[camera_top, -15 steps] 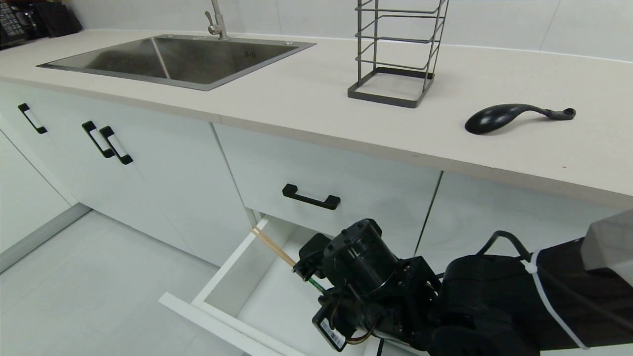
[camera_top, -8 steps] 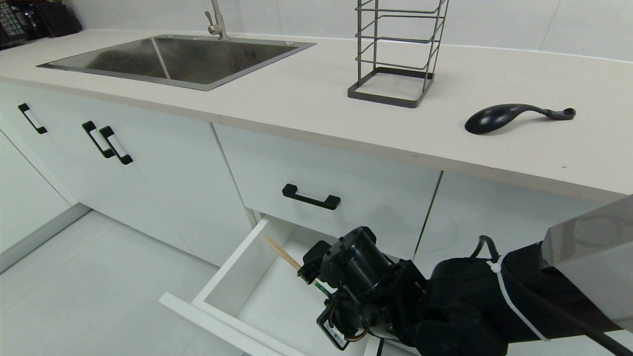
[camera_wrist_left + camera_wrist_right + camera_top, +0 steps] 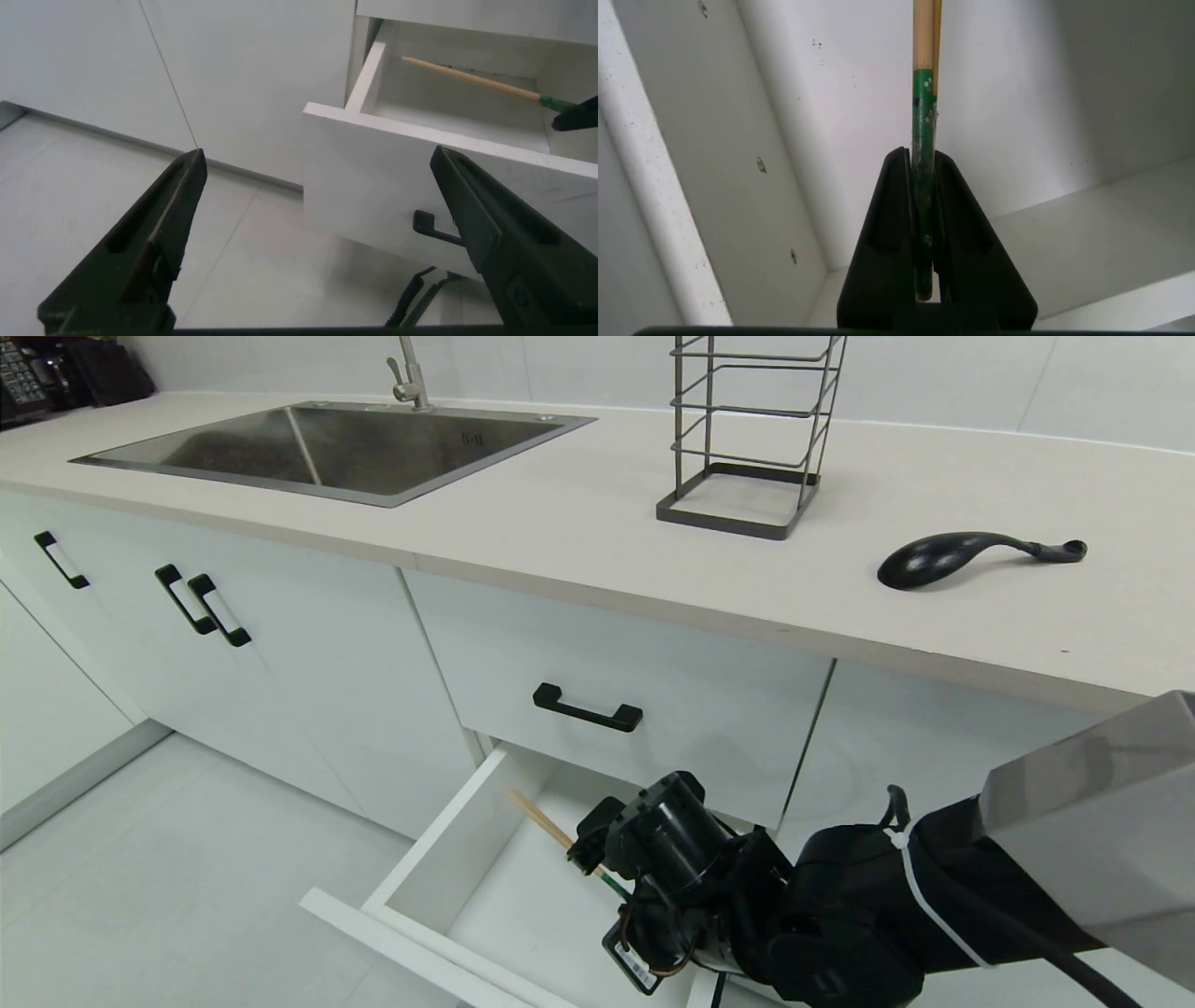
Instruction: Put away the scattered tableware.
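Head view: in the lower centre, my right arm angles down into the open drawer point(image 3: 437, 845). Its wrist bends toward the frame's left. The right gripper point(image 3: 585, 847) is clamped on the green end of the chopsticks point(image 3: 539, 818), whose wooden tips slant up and left inside the drawer. A black spoon point(image 3: 943, 558) lies on the counter point(image 3: 579, 532) at the right, near a wire rack point(image 3: 747, 439).

Left wrist view: the left gripper point(image 3: 318, 159) hangs with its fingers wide apart, outside the drawer front point(image 3: 420, 177) and above the floor point(image 3: 93, 215).

Right wrist view: the jaws pinch the chopsticks' point(image 3: 924, 56) green part, which points at the drawer's white inner wall.
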